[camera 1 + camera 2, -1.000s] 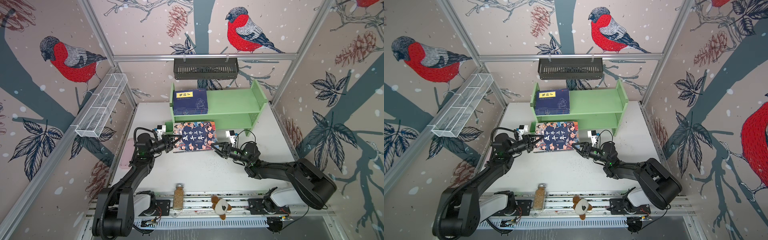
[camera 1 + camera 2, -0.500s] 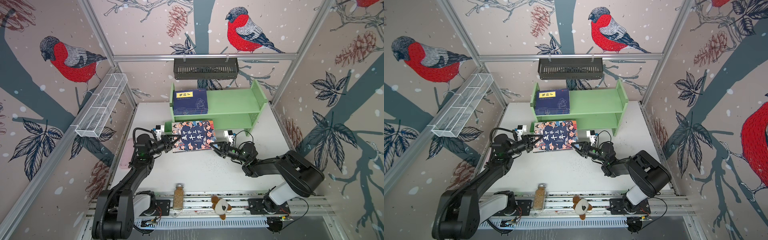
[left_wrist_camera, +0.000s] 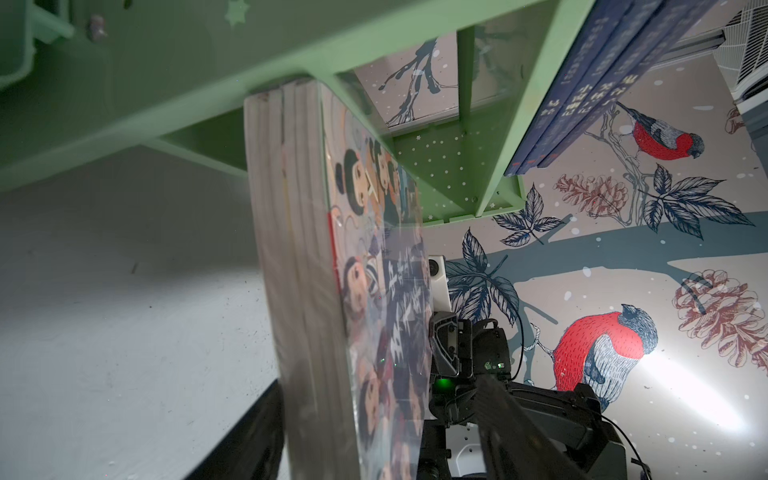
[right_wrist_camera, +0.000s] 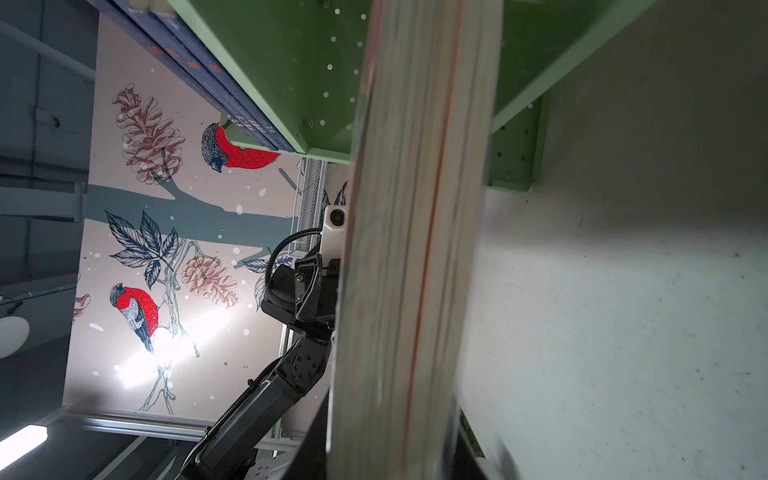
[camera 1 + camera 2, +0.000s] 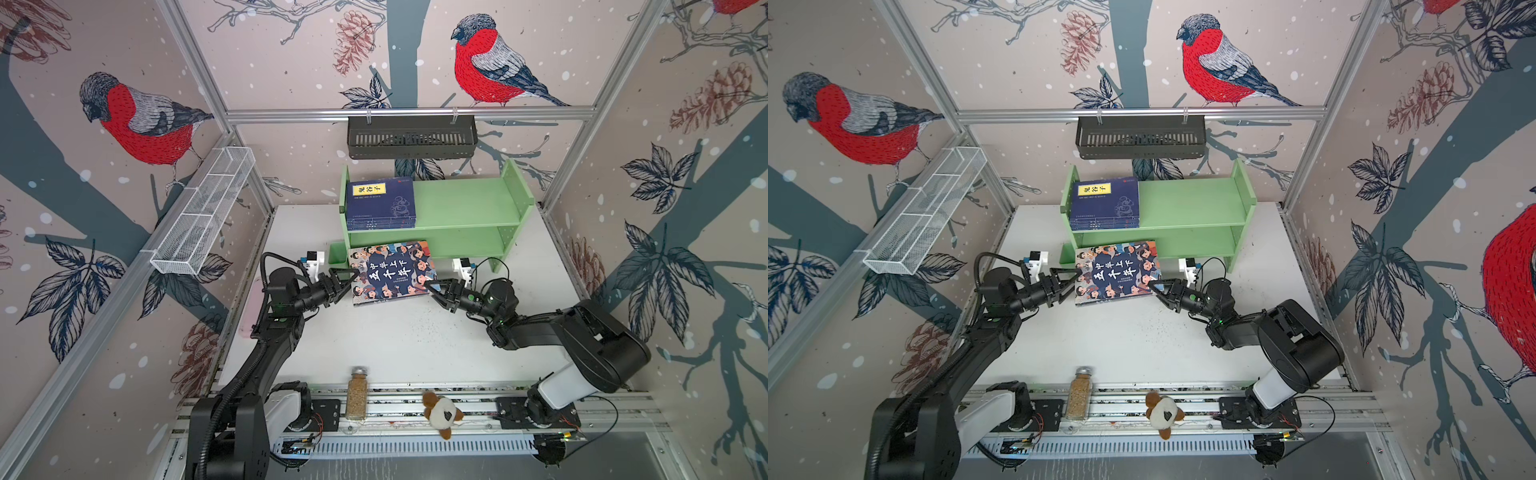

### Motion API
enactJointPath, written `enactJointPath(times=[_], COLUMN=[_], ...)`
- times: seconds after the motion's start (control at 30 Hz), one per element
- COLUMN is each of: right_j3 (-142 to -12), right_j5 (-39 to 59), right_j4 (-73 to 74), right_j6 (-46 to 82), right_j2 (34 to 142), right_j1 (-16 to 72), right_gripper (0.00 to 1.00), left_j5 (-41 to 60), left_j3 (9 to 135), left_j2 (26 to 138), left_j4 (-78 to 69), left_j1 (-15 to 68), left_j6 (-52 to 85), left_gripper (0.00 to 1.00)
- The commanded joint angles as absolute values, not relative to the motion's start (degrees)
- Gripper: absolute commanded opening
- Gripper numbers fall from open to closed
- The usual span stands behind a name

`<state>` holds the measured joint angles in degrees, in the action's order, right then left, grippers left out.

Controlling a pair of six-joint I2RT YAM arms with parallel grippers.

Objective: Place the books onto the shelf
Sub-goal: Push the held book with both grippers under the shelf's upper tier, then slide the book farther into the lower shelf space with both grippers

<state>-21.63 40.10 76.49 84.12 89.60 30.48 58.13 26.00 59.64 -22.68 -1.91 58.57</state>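
Paper book (image 5: 390, 270), glossy rectangular cover, perhaps film-wrapped

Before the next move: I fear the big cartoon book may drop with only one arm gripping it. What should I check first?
1. Grip: right claw shut on the large cartoon-covered book, at its right edge: ok.
2. Release: left claw clear of that book: not ok; jaws open but astride its left edge.
3. Book's far edge at the front of the light green two-tier shelf, lower board: ok.
4. Book lifted off the white table: ok.
5. The stack of thin navy-blue books flat on the upper board, left end: ok.
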Motion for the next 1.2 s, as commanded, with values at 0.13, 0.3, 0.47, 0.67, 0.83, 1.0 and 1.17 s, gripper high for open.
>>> enactJointPath(times=[0.13, 0.3, 0.47, 0.67, 0.83, 1.0, 1.17], right_j3=[-22.99, -24.25, -24.78, -26.47, -28.58, -30.55, -32.12], right_j5=[37.54, 37.75, 37.6, 37.67, 37.36, 37.29, 36.76], right_j4=[82.97, 83.43, 83.61, 82.36, 80.0, 79.8, 81.46], right_j6=[83.76, 84.11, 84.3, 84.04, 82.8, 82.58, 83.66], right_j2=[90.15, 90.66, 90.59, 90.35, 90.9, 93.16, 95.99], right_j1=[28.24, 27.87, 27.47, 26.73, 26.72, 26.72, 26.63], right_gripper=[0.0, 0.0, 0.0, 0.0, 0.0, 0.0, 0.0], left_j5=[55.79, 55.46, 55.62, 55.59, 55.56, 55.46, 55.39], left_j3=[27.64, 27.16, 27.33, 27.32, 27.34, 27.33, 27.33], left_j2=[56.58, 55.73, 55.06, 54.84, 54.56, 54.13, 53.74], left_j4=[-15.4, -15.07, -15.38, -15.73, -15.64, -15.56, -15.39], left_j1=[-4.36, -4.92, -5.1, -5.27, -5.36, -5.45, -5.62], left_j6=[50.8, 50.65, 50.71, 50.8, 50.85, 50.8, 50.71], left_gripper=[0.73, 0.73, 0.73, 0.74, 0.74, 0.74, 0.75])
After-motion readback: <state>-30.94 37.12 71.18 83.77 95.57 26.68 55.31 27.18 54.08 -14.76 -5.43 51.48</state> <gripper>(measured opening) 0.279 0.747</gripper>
